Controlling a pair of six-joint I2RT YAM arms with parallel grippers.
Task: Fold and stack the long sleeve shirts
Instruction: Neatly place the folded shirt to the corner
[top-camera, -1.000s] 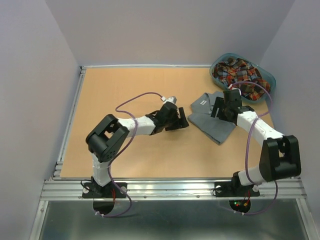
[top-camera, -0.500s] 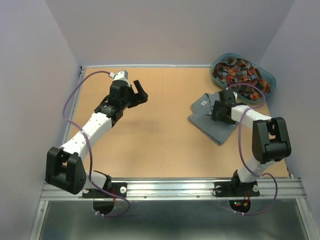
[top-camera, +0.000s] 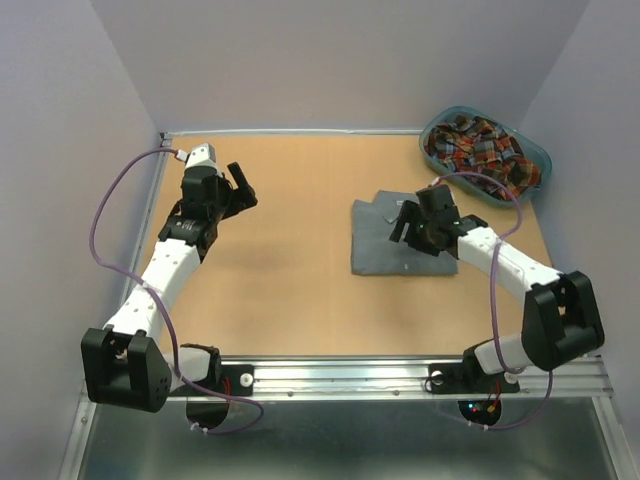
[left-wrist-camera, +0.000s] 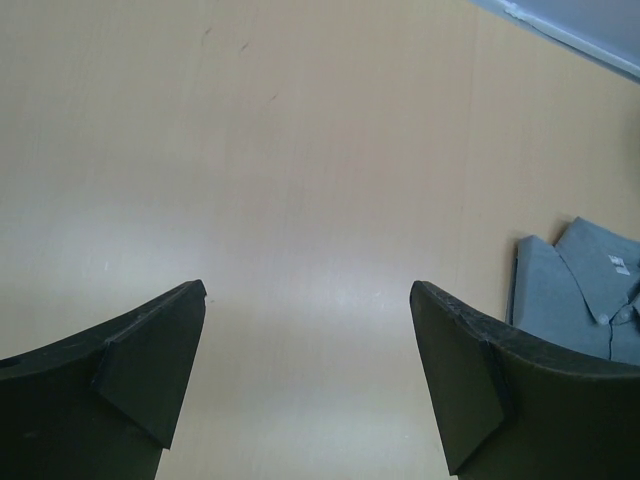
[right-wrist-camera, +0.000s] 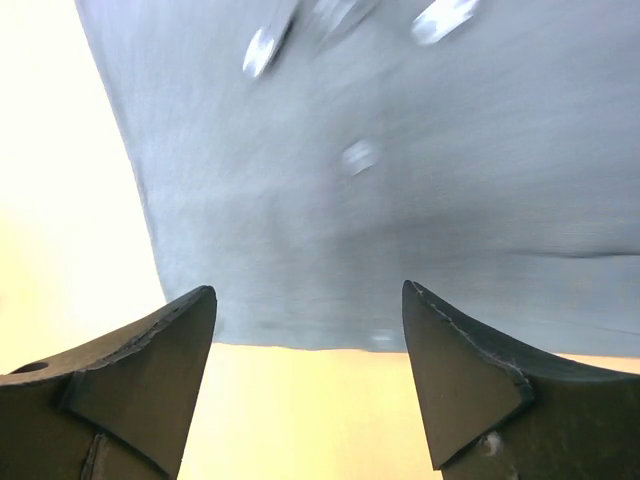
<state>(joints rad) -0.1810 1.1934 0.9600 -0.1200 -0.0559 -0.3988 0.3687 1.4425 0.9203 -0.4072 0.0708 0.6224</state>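
Neatly folded, the grey shirt (top-camera: 375, 248) lies as a smooth flat rectangle right of the table's (top-camera: 300, 300) middle. The plaid shirt (top-camera: 478, 148) sits crumpled in the teal basket (top-camera: 545, 162). The left gripper (top-camera: 243, 187) and right gripper (top-camera: 404, 226) both gape, empty.

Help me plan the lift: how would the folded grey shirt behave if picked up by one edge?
Probably floppy: the grey shirt is thin cloth lying flat, so a one-edge lift would likely undo the folds. Likely light for its size. Pushed, it may bunch rather than slide.
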